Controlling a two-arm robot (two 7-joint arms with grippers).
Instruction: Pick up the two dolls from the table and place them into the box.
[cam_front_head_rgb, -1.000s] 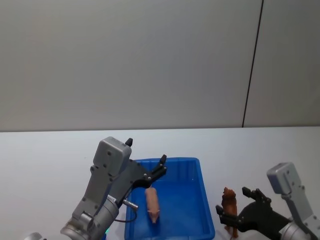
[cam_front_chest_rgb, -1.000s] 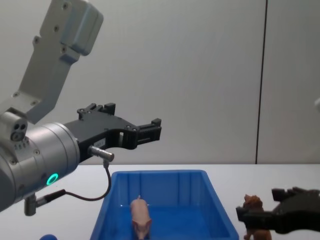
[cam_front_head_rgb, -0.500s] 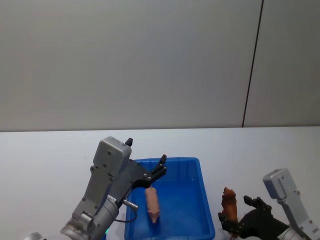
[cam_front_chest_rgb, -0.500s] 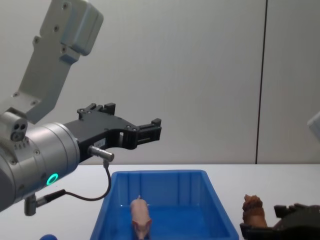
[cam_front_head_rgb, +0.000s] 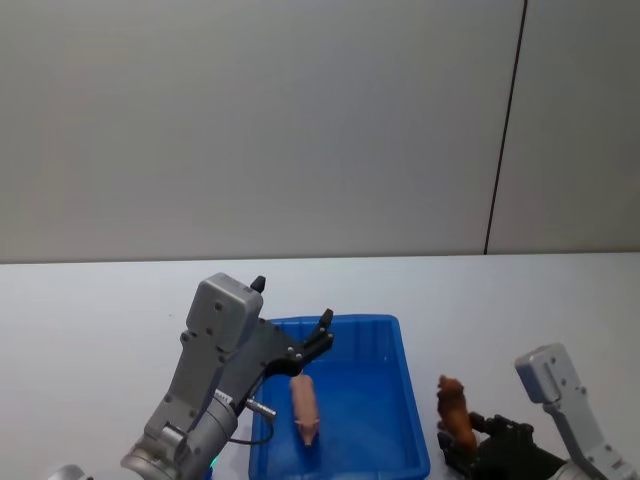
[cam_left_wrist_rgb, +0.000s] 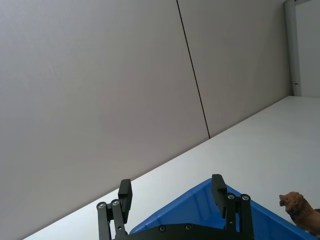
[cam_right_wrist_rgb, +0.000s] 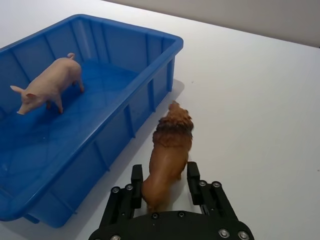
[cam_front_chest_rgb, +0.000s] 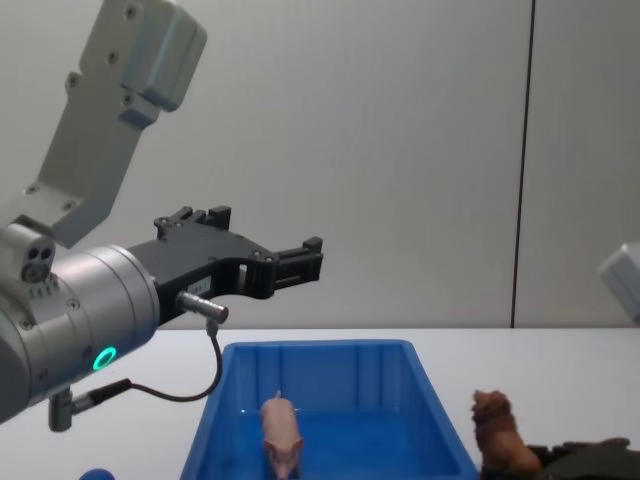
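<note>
Left gripper (cam_front_chest_rgb: 312, 260) hangs above the blue box (cam_front_head_rgb: 398, 335), fingers spread wide with nothing between them. The pink pig (cam_front_head_rgb: 306, 410) stands on the box floor, below those fingertips and nearer the robot. Right of the box, right gripper (cam_right_wrist_rgb: 165, 175) sits low over the white table (cam_right_wrist_rgb: 260, 100), fingers closing around the brown lion (cam_right_wrist_rgb: 170, 135) at its hindquarters from both sides, its head poking out past the fingertips, the box's outer wall just beside them.
</note>
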